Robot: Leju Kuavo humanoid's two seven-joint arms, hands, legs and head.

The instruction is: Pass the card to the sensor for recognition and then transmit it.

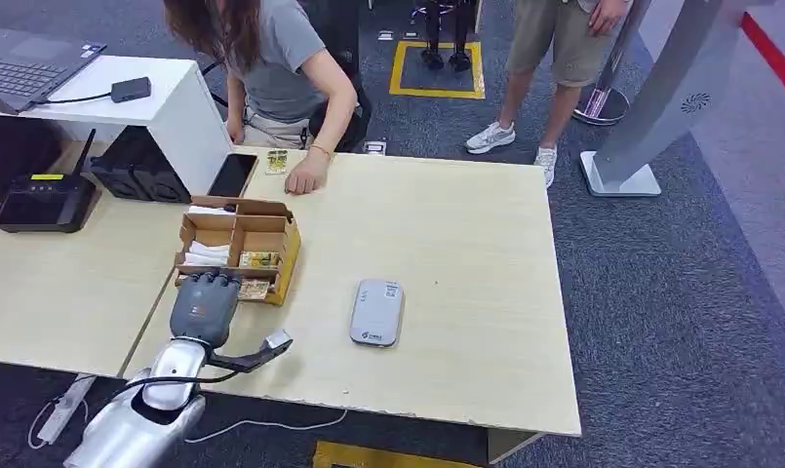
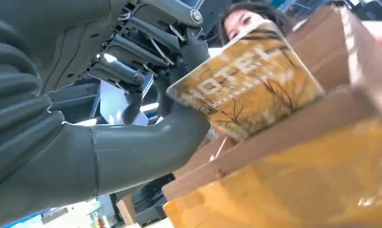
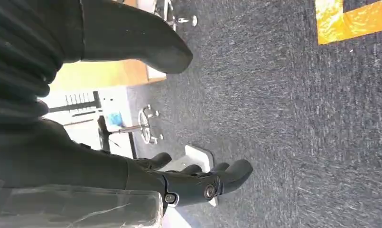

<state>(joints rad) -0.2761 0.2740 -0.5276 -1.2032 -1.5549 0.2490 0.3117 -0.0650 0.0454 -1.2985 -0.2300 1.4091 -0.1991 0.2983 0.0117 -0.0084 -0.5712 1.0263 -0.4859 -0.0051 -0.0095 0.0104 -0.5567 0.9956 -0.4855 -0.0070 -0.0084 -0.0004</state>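
On the light wooden tabletop (image 1: 447,244), the left hand (image 1: 205,304) reaches into the near edge of a compartmented cardboard box (image 1: 240,232), at about nine o'clock from the grey card sensor (image 1: 376,312) that lies flat near the tabletop's middle. The left wrist view shows this hand pinching a yellow hotel card (image 2: 248,80) between its thick thumb (image 2: 146,147) and darker fingers (image 2: 132,76), the card tilted up over the brown box wall (image 2: 293,133). More yellow cards (image 1: 257,259) lie in the box's near compartments, and white ones (image 1: 209,253) in the compartment beside them. The right hand (image 3: 198,183) hangs over dark carpet (image 3: 293,118), its fingers loosely apart and holding nothing. A person's hand (image 1: 305,180) rests on the tabletop at about one to two o'clock from the box, beside a black phone (image 1: 232,175) and a small yellow card (image 1: 277,162). A black router (image 1: 45,203) sits at ten o'clock from the box.
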